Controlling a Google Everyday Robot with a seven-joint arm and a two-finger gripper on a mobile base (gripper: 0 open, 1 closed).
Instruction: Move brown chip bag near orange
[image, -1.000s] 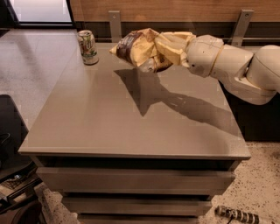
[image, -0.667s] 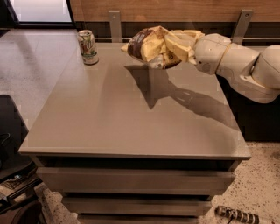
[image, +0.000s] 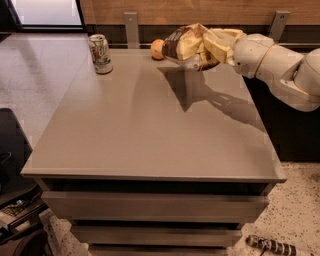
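The brown chip bag (image: 192, 46) hangs in the air above the far edge of the table, crumpled, brown panel to the left and pale yellow folds to the right. My gripper (image: 224, 47) is shut on the bag's right end, its fingers hidden by the folds. The white arm (image: 277, 67) reaches in from the right. The orange (image: 157, 49) sits on the table at the far edge, just left of the bag and partly hidden behind it.
A green-and-white soda can (image: 100, 53) stands upright at the far left of the grey table (image: 150, 130). A wooden wall with metal brackets (image: 131, 27) runs behind the table. Drawers sit below the front edge.
The arm has carried the bag to the right and slightly back. The orange, hidden behind the bag before, now shows at its left.
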